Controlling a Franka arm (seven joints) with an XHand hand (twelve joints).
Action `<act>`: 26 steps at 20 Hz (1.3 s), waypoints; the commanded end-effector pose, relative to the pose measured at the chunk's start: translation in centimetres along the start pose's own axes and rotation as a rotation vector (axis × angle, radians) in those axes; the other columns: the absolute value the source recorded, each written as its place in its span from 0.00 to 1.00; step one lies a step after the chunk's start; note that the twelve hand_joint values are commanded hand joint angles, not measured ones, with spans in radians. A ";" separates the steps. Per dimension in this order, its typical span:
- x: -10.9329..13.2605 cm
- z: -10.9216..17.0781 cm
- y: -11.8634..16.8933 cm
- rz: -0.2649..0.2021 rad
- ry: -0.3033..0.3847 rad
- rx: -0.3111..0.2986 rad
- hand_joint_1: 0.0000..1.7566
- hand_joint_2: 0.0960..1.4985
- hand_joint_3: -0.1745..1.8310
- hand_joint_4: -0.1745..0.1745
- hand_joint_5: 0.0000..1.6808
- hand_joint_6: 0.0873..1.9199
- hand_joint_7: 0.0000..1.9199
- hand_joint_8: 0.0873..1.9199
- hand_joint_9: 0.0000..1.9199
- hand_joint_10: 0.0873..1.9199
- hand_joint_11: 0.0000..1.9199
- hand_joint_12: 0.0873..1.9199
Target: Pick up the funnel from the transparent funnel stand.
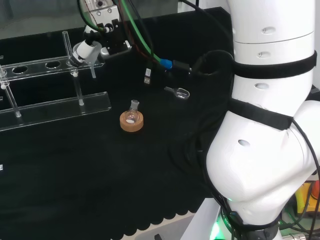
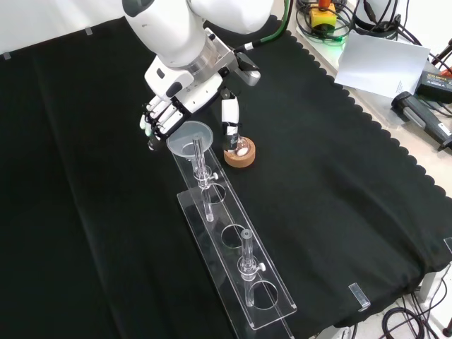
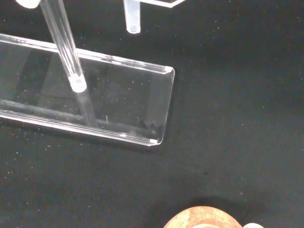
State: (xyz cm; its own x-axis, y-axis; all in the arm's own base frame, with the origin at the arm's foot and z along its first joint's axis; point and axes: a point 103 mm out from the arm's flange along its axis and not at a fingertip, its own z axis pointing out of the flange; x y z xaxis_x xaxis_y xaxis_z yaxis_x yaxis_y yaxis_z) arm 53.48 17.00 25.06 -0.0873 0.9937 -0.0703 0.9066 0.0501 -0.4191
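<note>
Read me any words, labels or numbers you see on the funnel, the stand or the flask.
None can be read: the funnel, the transparent funnel stand, the small flask and its cork ring show no print. The hand carries no legible marking either.

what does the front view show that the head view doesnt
Front view alone: the funnel's wide round mouth seen from above, and the hand's fingers beside its rim with the thumb on the other side. Head view alone: a small clear scoop lying on the cloth. Both: the transparent funnel stand and the small flask on its cork ring.
</note>
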 end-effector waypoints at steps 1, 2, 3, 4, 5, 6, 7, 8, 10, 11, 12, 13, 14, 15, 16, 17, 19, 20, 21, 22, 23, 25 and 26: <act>-0.6 -0.4 0.6 -0.001 0.005 -0.007 0.24 0.46 0.09 0.36 0.01 0.00 0.11 0.23 0.00 0.32 0.00 0.20; -0.5 -0.5 0.7 0.002 0.000 -0.010 0.24 0.46 0.09 0.36 0.02 0.00 0.12 0.23 0.00 0.34 0.00 0.20; -0.5 -0.5 0.8 0.003 -0.003 -0.016 0.25 0.46 0.09 0.36 0.03 0.00 0.13 0.24 0.00 0.35 0.00 0.21; -0.5 -0.6 0.8 0.005 -0.005 -0.018 0.25 0.46 0.10 0.36 0.04 0.00 0.14 0.24 0.00 0.36 0.00 0.21; -0.4 -0.6 0.9 0.006 -0.009 -0.021 0.25 0.46 0.10 0.36 0.06 0.00 0.15 0.25 0.00 0.37 0.00 0.21; -0.4 -0.6 0.9 0.007 -0.011 -0.022 0.26 0.47 0.10 0.36 0.08 0.00 0.16 0.25 0.00 0.38 0.00 0.22; -0.4 -0.6 0.9 0.006 -0.012 -0.022 0.26 0.47 0.10 0.37 0.09 0.00 0.17 0.25 0.01 0.39 0.00 0.22; -0.5 -0.7 0.9 0.007 -0.014 -0.023 0.26 0.47 0.10 0.38 0.11 0.00 0.17 0.25 0.01 0.40 0.00 0.23; -0.3 -0.6 1.0 0.004 -0.016 -0.021 0.27 0.47 0.10 0.38 0.13 0.00 0.19 0.25 0.03 0.40 0.00 0.24; -0.3 -0.6 1.0 0.004 -0.018 -0.020 0.27 0.47 0.10 0.39 0.14 0.00 0.20 0.25 0.03 0.40 0.00 0.25; -0.4 -0.6 1.0 0.005 -0.020 -0.021 0.27 0.47 0.10 0.39 0.15 0.00 0.21 0.25 0.04 0.40 0.00 0.25; -0.4 -0.6 1.0 0.006 -0.021 -0.022 0.27 0.47 0.10 0.39 0.16 0.00 0.22 0.25 0.05 0.40 0.00 0.26; -0.4 -0.5 1.0 0.009 -0.023 -0.022 0.28 0.47 0.10 0.40 0.18 0.00 0.24 0.25 0.06 0.40 0.00 0.27; 0.2 -0.3 1.1 0.012 -0.032 -0.021 0.28 0.47 0.10 0.40 0.19 0.00 0.25 0.24 0.06 0.40 0.00 0.28; 0.4 -0.2 1.1 0.014 -0.034 -0.022 0.28 0.47 0.10 0.41 0.20 0.00 0.26 0.24 0.07 0.40 0.00 0.29; 0.4 -0.2 1.1 0.018 -0.029 -0.026 0.29 0.47 0.10 0.41 0.21 0.00 0.27 0.24 0.08 0.40 0.00 0.29; 0.2 -0.4 1.1 0.024 -0.023 -0.031 0.29 0.48 0.11 0.42 0.23 0.00 0.29 0.23 0.09 0.39 0.00 0.31; 0.1 -0.4 1.0 0.025 -0.022 -0.035 0.29 0.48 0.11 0.43 0.25 0.00 0.30 0.22 0.10 0.38 0.00 0.33; -0.1 -0.5 1.0 0.029 -0.018 -0.041 0.30 0.48 0.11 0.44 0.26 0.00 0.32 0.22 0.11 0.38 0.00 0.35; -0.2 -0.6 1.0 0.030 -0.018 -0.046 0.30 0.48 0.11 0.45 0.28 0.00 0.33 0.22 0.12 0.37 0.00 0.36; -0.2 -0.6 1.0 0.031 -0.020 -0.049 0.31 0.48 0.11 0.45 0.29 0.00 0.35 0.21 0.13 0.37 0.00 0.38; -0.3 -0.7 1.0 0.037 -0.017 -0.067 0.32 0.48 0.12 0.47 0.32 0.00 0.38 0.20 0.15 0.35 0.00 0.41; -0.3 -0.7 1.0 0.041 -0.010 -0.072 0.33 0.48 0.13 0.48 0.34 0.00 0.39 0.19 0.17 0.34 0.00 0.43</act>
State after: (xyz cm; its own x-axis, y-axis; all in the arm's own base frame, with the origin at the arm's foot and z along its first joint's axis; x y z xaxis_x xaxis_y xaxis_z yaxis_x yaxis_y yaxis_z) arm 54.60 17.00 25.11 -0.0695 0.9926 -0.1001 0.9270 0.0272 -0.3740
